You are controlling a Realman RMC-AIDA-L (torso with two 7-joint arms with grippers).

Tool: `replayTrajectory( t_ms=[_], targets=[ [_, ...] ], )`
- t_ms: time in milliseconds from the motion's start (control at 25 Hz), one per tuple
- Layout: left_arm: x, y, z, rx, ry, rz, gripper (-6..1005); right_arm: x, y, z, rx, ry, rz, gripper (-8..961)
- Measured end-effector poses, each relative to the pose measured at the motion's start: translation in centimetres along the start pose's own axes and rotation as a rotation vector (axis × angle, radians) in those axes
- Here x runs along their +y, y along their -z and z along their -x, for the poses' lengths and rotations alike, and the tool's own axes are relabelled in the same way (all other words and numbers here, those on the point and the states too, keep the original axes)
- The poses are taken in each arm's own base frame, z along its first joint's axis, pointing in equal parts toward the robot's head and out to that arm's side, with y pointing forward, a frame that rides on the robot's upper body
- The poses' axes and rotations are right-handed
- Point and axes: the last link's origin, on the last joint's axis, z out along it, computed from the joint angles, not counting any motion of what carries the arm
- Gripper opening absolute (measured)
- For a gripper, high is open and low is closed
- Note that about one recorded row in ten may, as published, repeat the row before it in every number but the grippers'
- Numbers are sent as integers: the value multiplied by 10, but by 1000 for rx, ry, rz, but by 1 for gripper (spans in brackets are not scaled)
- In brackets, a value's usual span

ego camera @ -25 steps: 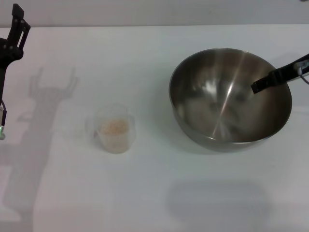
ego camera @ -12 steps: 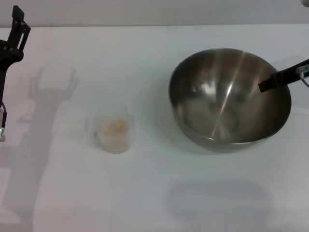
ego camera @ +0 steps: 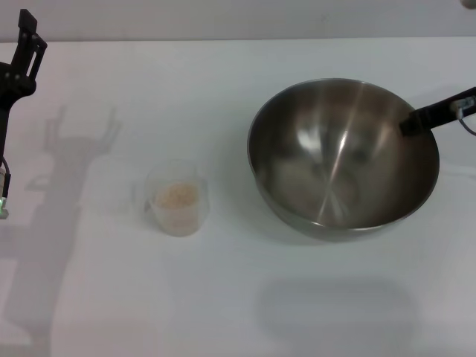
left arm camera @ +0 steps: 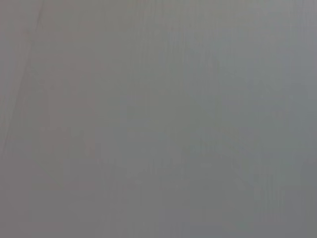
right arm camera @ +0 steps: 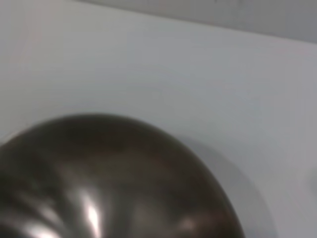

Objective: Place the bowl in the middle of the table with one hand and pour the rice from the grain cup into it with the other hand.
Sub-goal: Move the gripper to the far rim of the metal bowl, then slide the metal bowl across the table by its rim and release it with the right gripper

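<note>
Right gripper [ego camera: 413, 121] reaching in from right edge, fingers closing on bowl [ego camera: 338, 160] rim, bowl sitting right of table [ego camera: 223, 290] centre. Cup [ego camera: 176, 199] holding rice [ego camera: 176, 195], standing left of centre. Left gripper [ego camera: 27, 41] idling near far-left corner, fingers spread wide open.

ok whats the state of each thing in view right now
bowl: upright on the table, empty, right of centre
grain cup: upright, rice inside, untouched
right gripper: at the bowl's far right rim
left gripper: raised at the table's left edge, away from the cup
</note>
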Motion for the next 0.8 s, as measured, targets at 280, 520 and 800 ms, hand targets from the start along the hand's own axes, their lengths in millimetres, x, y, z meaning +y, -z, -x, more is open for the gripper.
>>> replayTrajectory(
  t_ms=[280,520,800],
  targets=[
    [1,0,0,2,3,3,866,-1,13,5,-131,4,45,35],
    [2,-1,-1,5,4,5,866,7,17,9,-205,30,120,26],
    [3,-3,-1,9,5,10,865,18,11,9,-230,45,204,20]
  ],
)
